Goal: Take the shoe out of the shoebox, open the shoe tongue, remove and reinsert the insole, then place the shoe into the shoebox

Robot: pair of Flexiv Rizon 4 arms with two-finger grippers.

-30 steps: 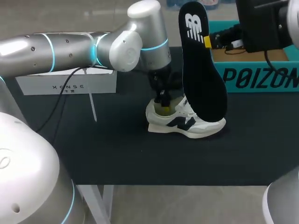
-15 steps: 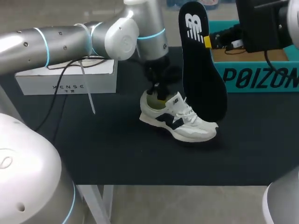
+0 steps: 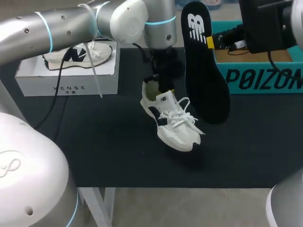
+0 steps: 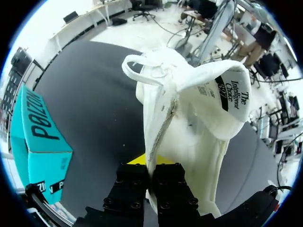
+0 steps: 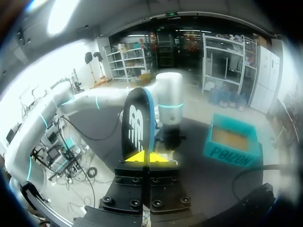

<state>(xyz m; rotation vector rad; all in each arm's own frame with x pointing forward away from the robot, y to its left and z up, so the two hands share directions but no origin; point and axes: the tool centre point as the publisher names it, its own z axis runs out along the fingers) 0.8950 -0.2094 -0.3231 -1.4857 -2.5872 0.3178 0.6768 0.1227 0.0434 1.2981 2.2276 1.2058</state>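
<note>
Two shoes are in view. One white shoe (image 3: 171,122) hangs from the left jaws, which are closed narrow on the rim of its heel collar. Its toe points down toward the black worktop (image 3: 113,151), and its laces hang loose. In the left wrist view the shoe's opening and tongue (image 4: 222,90) spread out just ahead of the jaws. The second white shoe (image 3: 78,53) lies on a single white box (image 3: 66,84), well apart from the left jaws and on the left arm's (image 3: 61,28) side.

There is one black insole (image 3: 204,71). It stands upright, pinched by its edge between the right jaws, which are shut thin on it. Most of its length hangs below them, just beside the held shoe. The one teal shoebox (image 3: 262,75) sits open on the worktop beneath the right arm (image 3: 270,21), behind the insole and apart from both pairs of jaws.
</note>
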